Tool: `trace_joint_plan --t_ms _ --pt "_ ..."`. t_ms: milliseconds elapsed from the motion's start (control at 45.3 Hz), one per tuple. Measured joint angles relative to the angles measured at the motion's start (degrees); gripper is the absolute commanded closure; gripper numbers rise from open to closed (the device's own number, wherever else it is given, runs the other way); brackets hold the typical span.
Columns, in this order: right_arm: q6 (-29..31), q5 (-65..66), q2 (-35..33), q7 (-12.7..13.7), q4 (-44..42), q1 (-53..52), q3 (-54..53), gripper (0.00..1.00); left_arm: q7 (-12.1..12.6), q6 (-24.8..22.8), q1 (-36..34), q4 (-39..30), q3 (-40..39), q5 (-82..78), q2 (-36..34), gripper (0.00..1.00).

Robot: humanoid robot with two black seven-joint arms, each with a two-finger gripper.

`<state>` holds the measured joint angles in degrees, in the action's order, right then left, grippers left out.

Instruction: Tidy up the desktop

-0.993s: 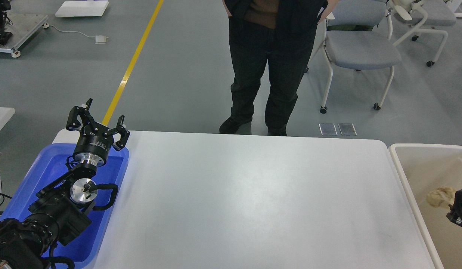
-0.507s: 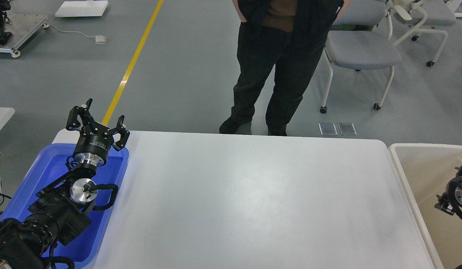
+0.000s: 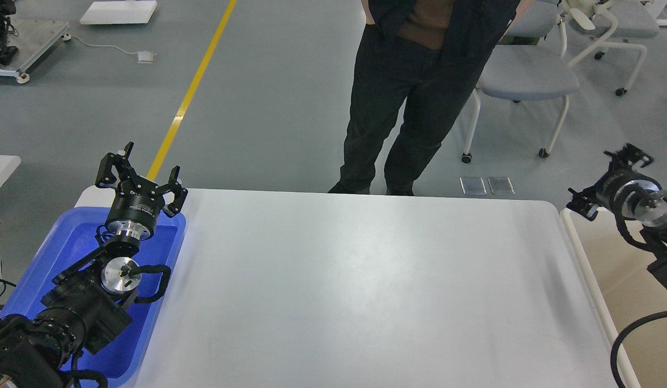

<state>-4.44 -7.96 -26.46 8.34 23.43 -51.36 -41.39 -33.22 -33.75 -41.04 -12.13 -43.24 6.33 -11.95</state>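
Observation:
The white desktop (image 3: 365, 285) fills the middle of the view and nothing lies on it. My left gripper (image 3: 141, 171) is open and empty, held over the far end of the blue tray (image 3: 63, 242) at the desktop's left side. My right gripper (image 3: 606, 176) is open and empty, raised above the far rim of the cream-white bin (image 3: 586, 258) at the desktop's right side. The right arm covers part of the bin's inside.
A person in dark trousers (image 3: 403, 108) stands right at the far edge of the desktop. Grey chairs (image 3: 527, 75) stand behind on the right. A yellow floor line (image 3: 193, 91) runs at the far left.
My right gripper has risen out of the cream-white bin and moved towards its far rim. The person has shifted to the right. My left arm has not moved.

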Motion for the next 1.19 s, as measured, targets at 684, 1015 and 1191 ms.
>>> trace_joint_plan --t_ms 684,1015,1191 --pt "19.79 -7.12 6.89 0.01 6.94 -0.55 -2.68 0.00 0.00 0.00 0.00 0.00 0.00 0.00 0.00 0.00" --pt "20.94 -7.29 10.00 0.01 6.47 0.71 -3.55 0.00 0.00 0.00 0.00 0.00 0.00 0.00 0.00 0.00" --pt "21.20 -7.33 11.95 0.01 6.41 2.27 -3.90 0.00 0.00 0.00 0.00 0.00 0.00 0.00 0.00 0.00"
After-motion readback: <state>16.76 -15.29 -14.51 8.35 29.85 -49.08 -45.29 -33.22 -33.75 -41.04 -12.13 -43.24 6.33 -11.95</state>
